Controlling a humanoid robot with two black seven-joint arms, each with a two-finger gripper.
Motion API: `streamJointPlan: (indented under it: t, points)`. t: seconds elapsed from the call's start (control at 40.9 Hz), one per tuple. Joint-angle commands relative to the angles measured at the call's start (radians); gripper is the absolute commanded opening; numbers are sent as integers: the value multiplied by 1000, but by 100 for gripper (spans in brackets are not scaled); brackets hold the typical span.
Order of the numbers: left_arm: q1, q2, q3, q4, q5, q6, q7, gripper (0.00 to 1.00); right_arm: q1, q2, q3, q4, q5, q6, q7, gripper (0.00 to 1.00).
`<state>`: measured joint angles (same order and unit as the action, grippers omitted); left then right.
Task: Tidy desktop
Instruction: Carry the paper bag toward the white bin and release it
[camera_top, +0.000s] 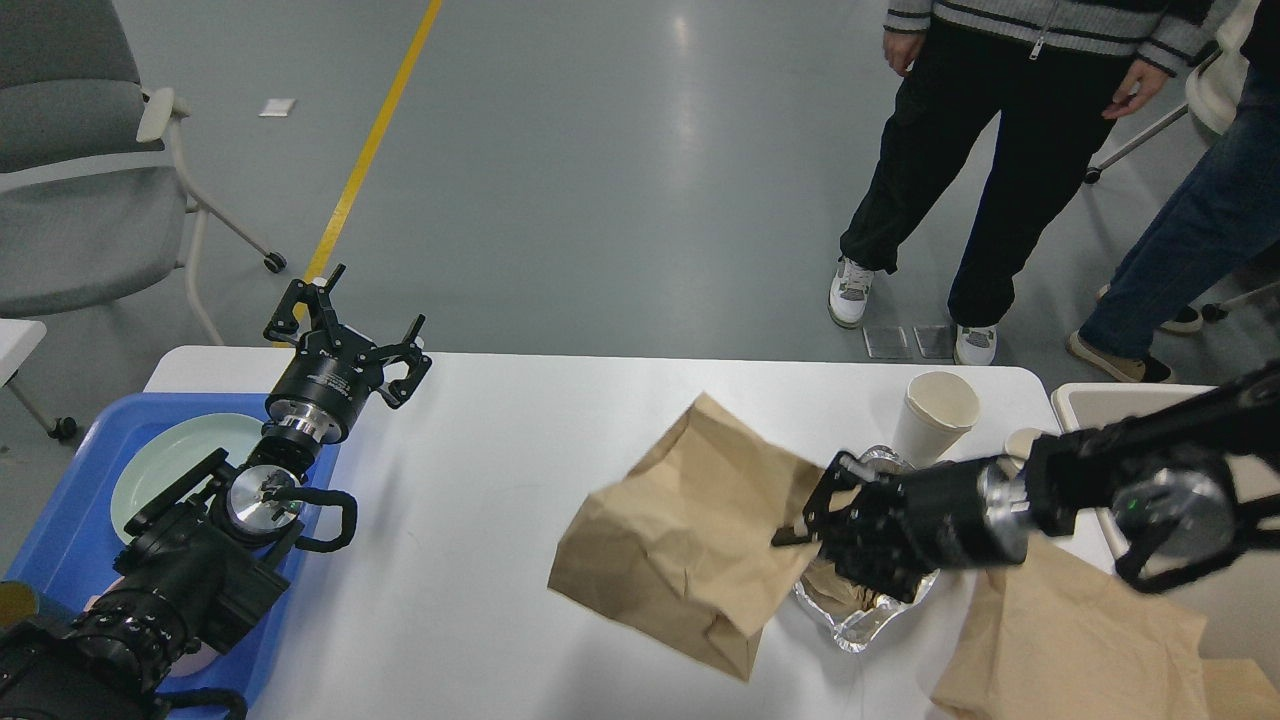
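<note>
The white desktop (500, 440) fills the lower half of the head view. My right gripper (806, 505) reaches in from the right and is shut on the right edge of a crumpled brown paper bag (680, 530), which hangs lifted over the table's middle right. Under the gripper a foil tray (858, 625) shows only in part. A second brown paper bag (1070, 640) lies flat at the front right. A white paper cup (935, 412) stands near the far edge, and my arm mostly hides another cup (1022, 442). At the far left edge my left gripper (355, 322) is open and holds nothing.
A blue tray (60, 550) with a pale green plate (175, 460) sits at the left under my left arm. A beige bin (1090, 400) stands off the table's right end. Two people (960, 180) stand beyond the far edge, and a grey chair (80, 200) is at far left.
</note>
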<state>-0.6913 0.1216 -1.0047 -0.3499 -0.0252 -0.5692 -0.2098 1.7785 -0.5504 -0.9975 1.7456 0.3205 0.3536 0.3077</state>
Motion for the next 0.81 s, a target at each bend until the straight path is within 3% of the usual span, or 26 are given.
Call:
streamJointPlan:
  t: [0.0,0.098,0.269,0.489,0.635,0.782]
  points:
    - [1,0,0,0,1,0,0,97,358,26,-151,-3,-38,203,-9,0]
    - [1,0,0,0,1,0,1,97,533,107,-225,-32,-153,262,-22,0]
    - [1,1,0,0,1,0,0,97,521,150,-344,-198,-239,232,-79,0]
    - [0,0,0,0,1,0,1,97,213,92,-526,-622,-233,114,-87,0]
    - [1,0,0,0,1,0,0,97,-68,-31,-546,-969,-228,70,-91,0]
    - [1,0,0,0,1,0,0,97,-217,-92,-541,-1107,-207,38,-113,0]
